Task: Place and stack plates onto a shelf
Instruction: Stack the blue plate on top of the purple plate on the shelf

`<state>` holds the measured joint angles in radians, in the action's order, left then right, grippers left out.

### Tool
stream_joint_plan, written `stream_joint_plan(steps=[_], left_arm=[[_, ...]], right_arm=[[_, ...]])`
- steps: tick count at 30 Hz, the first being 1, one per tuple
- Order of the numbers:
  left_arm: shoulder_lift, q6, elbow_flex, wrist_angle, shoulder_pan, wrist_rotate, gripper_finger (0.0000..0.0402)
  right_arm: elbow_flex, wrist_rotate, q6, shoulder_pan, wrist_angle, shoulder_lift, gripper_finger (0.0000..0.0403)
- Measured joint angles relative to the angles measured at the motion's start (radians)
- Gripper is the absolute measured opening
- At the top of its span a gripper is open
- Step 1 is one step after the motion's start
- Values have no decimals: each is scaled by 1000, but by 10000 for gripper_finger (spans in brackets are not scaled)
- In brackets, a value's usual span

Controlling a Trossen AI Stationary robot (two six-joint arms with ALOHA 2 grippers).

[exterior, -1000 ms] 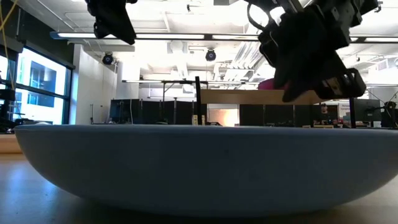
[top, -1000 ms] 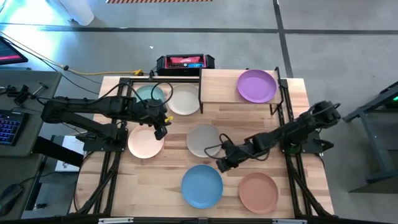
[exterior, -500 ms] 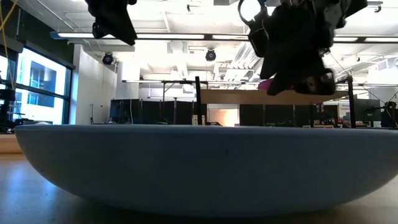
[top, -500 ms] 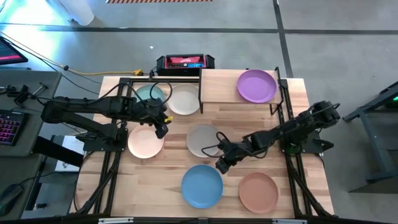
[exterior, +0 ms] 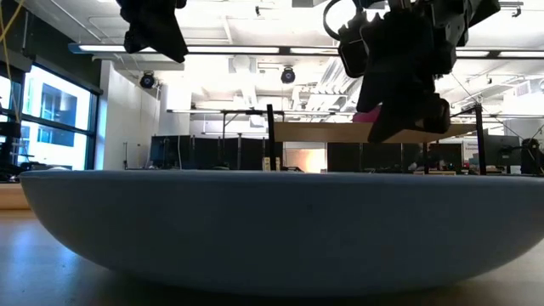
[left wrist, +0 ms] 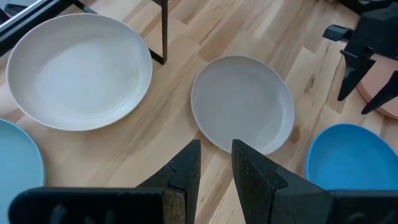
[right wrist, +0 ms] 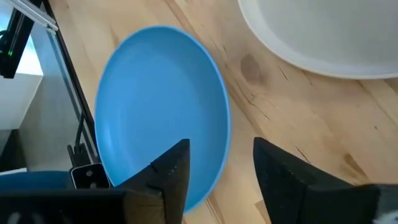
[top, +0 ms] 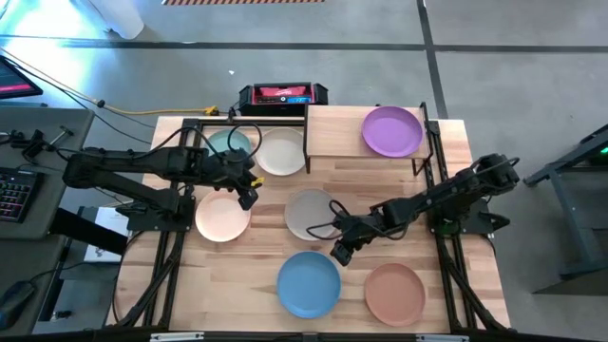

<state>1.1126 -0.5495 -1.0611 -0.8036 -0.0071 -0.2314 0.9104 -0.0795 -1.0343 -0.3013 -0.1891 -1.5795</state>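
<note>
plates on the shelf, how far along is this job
Done: only the purple plate sits on the shelf. In hand: nothing is gripped; the right gripper, fingers open, hovers at the blue plate; the left gripper waits empty above the peach plate. Left: teal, cream-white, grey, blue, peach and terracotta plates lie on the table.

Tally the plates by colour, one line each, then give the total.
Purple plate, on the shelf: 1
Teal plate: 1
Cream-white plate: 1
Peach-pink plate: 1
Grey plate: 1
Blue plate: 1
Terracotta plate: 1
Total: 7
</note>
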Motion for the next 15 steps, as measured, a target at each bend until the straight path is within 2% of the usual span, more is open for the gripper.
stream_joint_plan(steps=[4,15], left_arm=[[0,0,0,0,0,0,78],[0,-9,0,0,0,-15,78]], right_arm=[[0,9,-15,-10,1,0,160],[0,26,-20,-36,50,-65,129]])
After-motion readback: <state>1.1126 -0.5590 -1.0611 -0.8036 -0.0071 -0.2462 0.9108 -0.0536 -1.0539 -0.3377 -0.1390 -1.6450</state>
